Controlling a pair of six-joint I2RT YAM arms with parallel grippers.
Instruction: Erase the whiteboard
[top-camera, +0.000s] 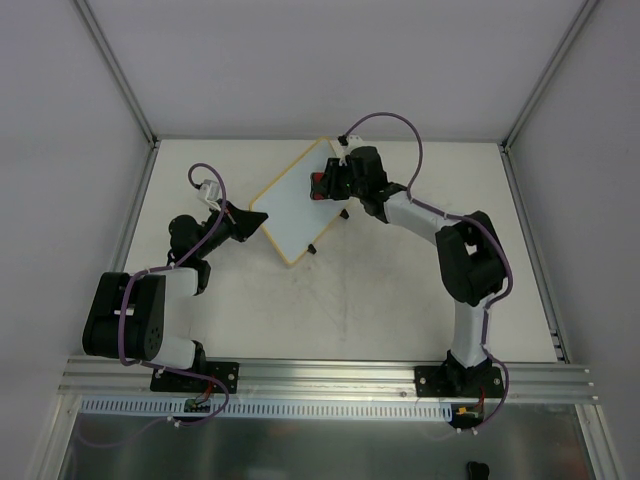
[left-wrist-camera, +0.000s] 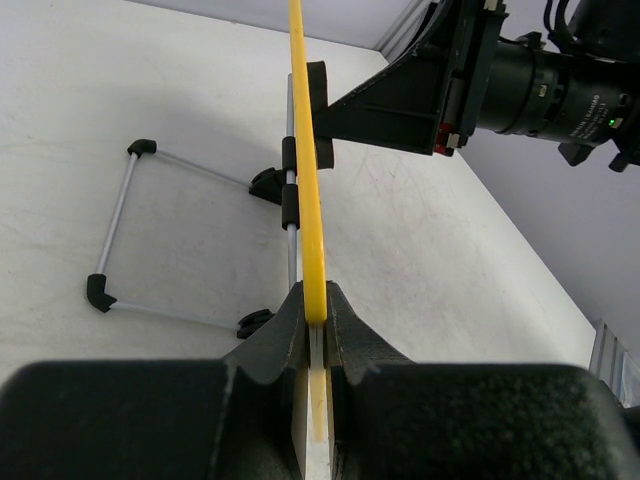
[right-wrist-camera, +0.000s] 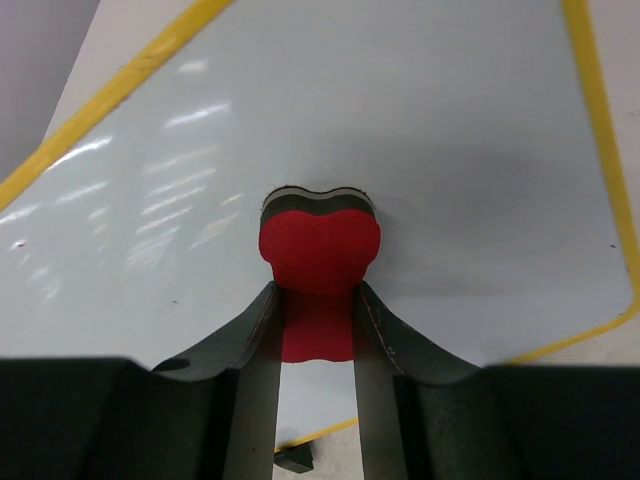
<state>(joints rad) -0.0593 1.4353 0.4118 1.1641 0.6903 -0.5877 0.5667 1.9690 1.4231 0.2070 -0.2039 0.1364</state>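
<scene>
Desk: Whiteboard (top-camera: 298, 205) placement first, operator. Where does it sit in your frame?

Floor: Mid-table. From overhead you see it turned like a diamond between your 2 arms, with a yellow frame (left-wrist-camera: 305, 150) around a plain white face. Your right wrist view shows that face streaked with glare.

Desk: And your left gripper (left-wrist-camera: 316, 322)?

Floor: You have it clamped tight on the board's near-left corner. Your left wrist camera looks straight along the frame, edge-on, with both fingers pressed flush against it.

Desk: Your right gripper (right-wrist-camera: 318, 335)?

Floor: You have it closed on a red eraser (right-wrist-camera: 318, 250), a heart-shaped block with a dark layer on the side facing the board. The 2 fingers grip its narrow end, and its wide end meets the white face near the board's far-right edge.

Desk: Anything else in your picture?

Floor: A wire stand (left-wrist-camera: 120, 220) with black feet, resting on the table (top-camera: 400, 300) behind the board. It lies to the left of the yellow edge in your left wrist view, and your right arm reaches in from the other side.
</scene>
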